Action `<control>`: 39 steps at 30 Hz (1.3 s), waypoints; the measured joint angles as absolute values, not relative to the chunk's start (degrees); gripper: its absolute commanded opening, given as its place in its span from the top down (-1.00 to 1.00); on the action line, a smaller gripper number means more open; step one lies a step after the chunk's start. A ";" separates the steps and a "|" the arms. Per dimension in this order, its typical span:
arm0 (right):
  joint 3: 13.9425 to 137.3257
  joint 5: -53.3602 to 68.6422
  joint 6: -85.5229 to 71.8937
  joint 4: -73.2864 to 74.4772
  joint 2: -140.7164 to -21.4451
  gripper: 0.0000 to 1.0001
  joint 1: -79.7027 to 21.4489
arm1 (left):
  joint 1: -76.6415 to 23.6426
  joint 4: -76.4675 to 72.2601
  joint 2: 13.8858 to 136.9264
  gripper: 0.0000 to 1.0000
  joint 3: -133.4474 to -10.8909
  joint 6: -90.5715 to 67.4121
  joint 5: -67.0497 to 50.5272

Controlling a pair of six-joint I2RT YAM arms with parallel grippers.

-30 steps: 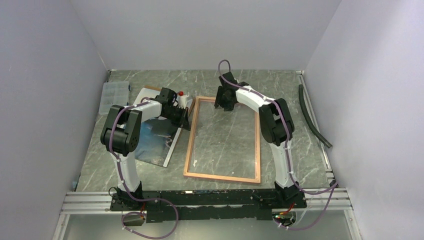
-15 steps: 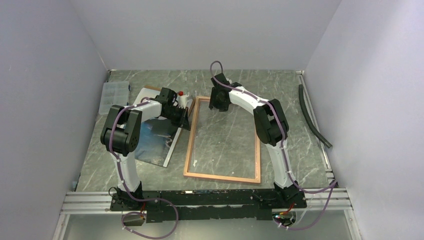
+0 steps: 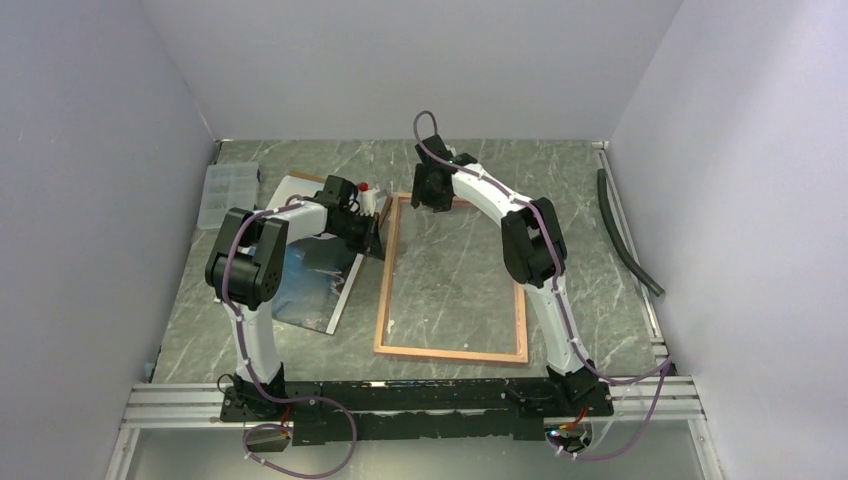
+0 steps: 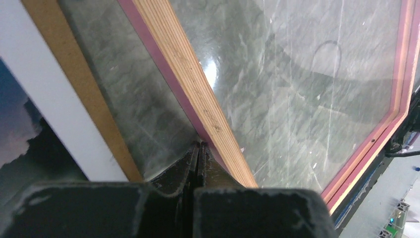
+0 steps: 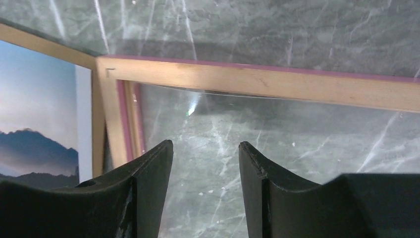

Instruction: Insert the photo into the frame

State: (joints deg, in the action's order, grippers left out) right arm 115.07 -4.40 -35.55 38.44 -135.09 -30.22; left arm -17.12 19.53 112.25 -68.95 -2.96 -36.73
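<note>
The frame (image 3: pixel 384 290) lies flat in the middle of the table, tan side up, with its clear pane in it. In the left wrist view my left gripper (image 4: pixel 198 146) is shut with nothing in it, and its tips touch the pink outer edge of the frame's left rail (image 4: pixel 194 84). From above, that gripper (image 3: pixel 374 238) sits between the frame and the photo (image 3: pixel 305 275). The photo, of dark mountains and blue sky, lies left of the frame (image 4: pixel 15 119). My right gripper (image 3: pixel 432 200) hangs open over the pane near the frame's far-left corner (image 5: pixel 205 148), inside the far rail (image 5: pixel 247 82). The photo's edge shows beyond that corner (image 5: pixel 34 109).
A brown backing board (image 4: pixel 78 74) lies under the photo, its edge showing beside the frame. At the far left stands a clear plastic compartment box (image 3: pixel 228 190), and a small red and white object (image 3: pixel 365 190) lies behind the left gripper. A black hose (image 3: pixel 625 235) runs along the right side.
My right gripper has moved left along the frame's far rail toward the far-left corner. The frame's near end has slid slightly to the right. The left gripper has stayed at the left rail.
</note>
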 measured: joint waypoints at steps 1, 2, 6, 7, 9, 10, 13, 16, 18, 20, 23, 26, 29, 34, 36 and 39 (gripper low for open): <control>115.85 -4.16 -35.38 38.72 -135.22 -0.17 -30.02 | -17.43 19.27 112.71 0.95 -69.23 -3.75 -36.73; 116.36 -3.92 -35.14 39.00 -135.22 -0.20 -29.89 | -17.74 19.14 113.21 0.95 -69.65 -4.29 -36.75; 115.46 -2.87 -34.70 38.83 -134.34 -0.49 -29.50 | -18.13 19.66 113.45 0.95 -71.70 -5.32 -36.80; 113.67 -2.52 -34.70 38.48 -133.23 -0.57 -29.39 | -17.93 19.90 113.38 0.93 -72.44 -5.34 -36.84; 108.14 -2.26 -34.70 38.35 -129.23 -0.72 -29.15 | -16.88 21.12 113.08 0.71 -74.22 -5.13 -36.88; 105.16 -2.00 -34.65 38.30 -126.72 -0.79 -28.95 | -16.14 21.78 112.71 0.58 -74.85 -4.89 -36.86; 95.57 -1.37 -34.63 38.09 -116.79 -0.94 -27.51 | -13.50 23.46 110.56 0.18 -75.72 -3.46 -36.80; 85.80 -0.97 -34.63 36.10 -105.27 -1.00 -23.35 | -11.66 24.88 107.74 -0.01 -75.53 -2.87 -37.08; 79.13 -0.78 -34.63 34.79 -97.97 -1.00 -18.28 | -12.12 24.77 106.52 -0.04 -74.81 -2.66 -37.56; 74.17 -0.93 -34.63 33.63 -93.56 -1.00 -13.56 | -13.54 24.69 106.00 -0.05 -73.67 -2.61 -37.67; 67.00 -1.41 -34.61 32.91 -90.08 -1.00 -8.56 | -16.14 25.65 106.00 -0.11 -72.25 -2.57 -37.67; 62.74 -1.54 -34.79 33.34 -89.14 -0.99 -10.17 | -17.50 29.32 105.97 -0.28 -72.82 -1.10 -37.67; 62.65 -1.43 -36.21 33.28 -88.71 -0.99 -15.97 | -14.90 34.76 105.91 -0.56 -76.40 1.56 -36.99; 71.13 0.19 -40.99 30.06 -91.88 -0.99 -29.45 | -4.32 41.69 102.91 -0.62 -84.29 8.80 -32.32; 76.77 1.32 -42.83 27.83 -96.47 -0.97 -33.76 | 1.34 44.23 100.75 -0.62 -85.54 11.90 -30.96; 86.89 2.90 -44.42 26.09 -105.97 -0.97 -39.07 | 10.70 48.25 98.70 -0.57 -86.50 16.38 -29.45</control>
State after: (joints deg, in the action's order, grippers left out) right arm 86.89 2.90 -44.42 26.09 -105.97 -39.07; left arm 10.70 48.25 98.70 -86.50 16.38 -29.45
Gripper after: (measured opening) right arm 0.989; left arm 0.808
